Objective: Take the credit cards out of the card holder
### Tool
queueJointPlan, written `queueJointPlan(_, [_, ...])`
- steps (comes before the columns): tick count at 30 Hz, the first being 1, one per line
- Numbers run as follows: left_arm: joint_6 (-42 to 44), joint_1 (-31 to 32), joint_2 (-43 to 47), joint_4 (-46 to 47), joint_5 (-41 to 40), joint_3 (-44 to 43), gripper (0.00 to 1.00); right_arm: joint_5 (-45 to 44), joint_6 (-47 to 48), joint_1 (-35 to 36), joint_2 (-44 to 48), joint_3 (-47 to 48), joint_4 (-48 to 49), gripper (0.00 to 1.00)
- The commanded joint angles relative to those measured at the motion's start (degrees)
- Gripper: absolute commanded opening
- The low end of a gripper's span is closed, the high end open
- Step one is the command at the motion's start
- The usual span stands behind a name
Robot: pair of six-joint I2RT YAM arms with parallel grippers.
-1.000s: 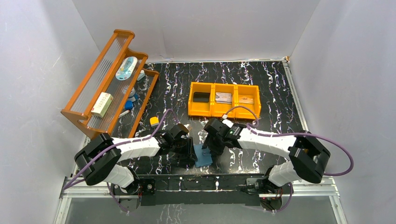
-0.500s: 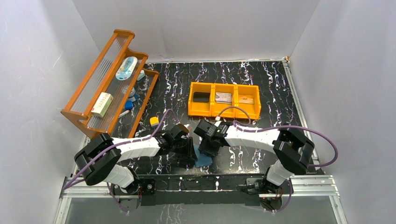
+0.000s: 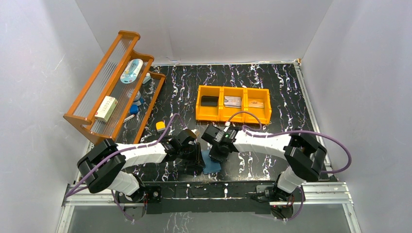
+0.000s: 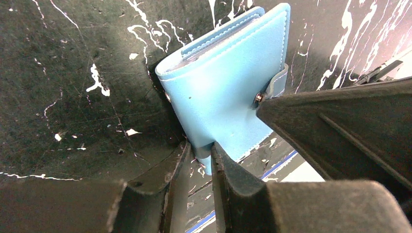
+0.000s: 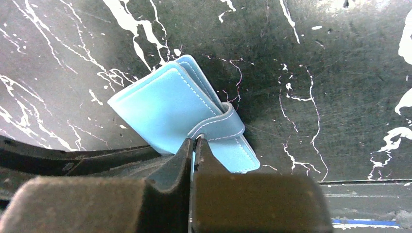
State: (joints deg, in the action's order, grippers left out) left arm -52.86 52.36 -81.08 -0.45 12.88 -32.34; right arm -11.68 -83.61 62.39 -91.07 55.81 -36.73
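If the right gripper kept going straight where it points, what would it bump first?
The closing tab of the card holder. The right gripper seems pinched on the tab's end, so they touch now. Just behind lies the table.

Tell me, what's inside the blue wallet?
The blue wallet is folded shut, with its strap wrapped over the edge. Only thin layered edges show at its open side. Anything tucked inside is hidden by the flaps.
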Motion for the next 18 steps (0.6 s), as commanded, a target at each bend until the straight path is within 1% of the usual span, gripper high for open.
queueJointPlan(1, [1.6,0.2,-1.7,-9.0,-7.4,3.0,0.2,-3.5,0.4,0.2,2.0,-1.8,-0.2,0.0])
queueJointPlan(10, [1.6,0.1,-2.2,-9.4,-8.0,3.4,0.19,-2.6,2.6,-0.8,7.4,-5.0,4.4,0.0])
queueJointPlan(13, [1.9,0.1,-2.2,-9.4,-7.8,3.2,0.19,-1.1,4.0,-0.8,6.5,-4.3,5.9,0.14])
queueJointPlan(15, [2.0,0.1,-2.1,-9.4,-7.7,3.1,0.19,-0.9,4.5,-0.8,5.1,-3.2,5.2,0.19])
queueJointPlan(16, [2.0,0.1,-2.1,-9.4,-7.6,3.0,0.19,-1.0,4.9,-0.8,4.4,-2.7,4.8,0.23])
queueJointPlan(17, [2.0,0.2,-2.1,-9.4,-7.6,3.0,0.19,-1.1,5.0,-0.8,3.8,-2.4,4.4,0.22])
queueJointPlan(18, [2.1,0.2,-2.0,-9.5,-7.6,3.0,0.19,-1.4,5.1,-0.9,3.2,-2.2,4.0,0.17])
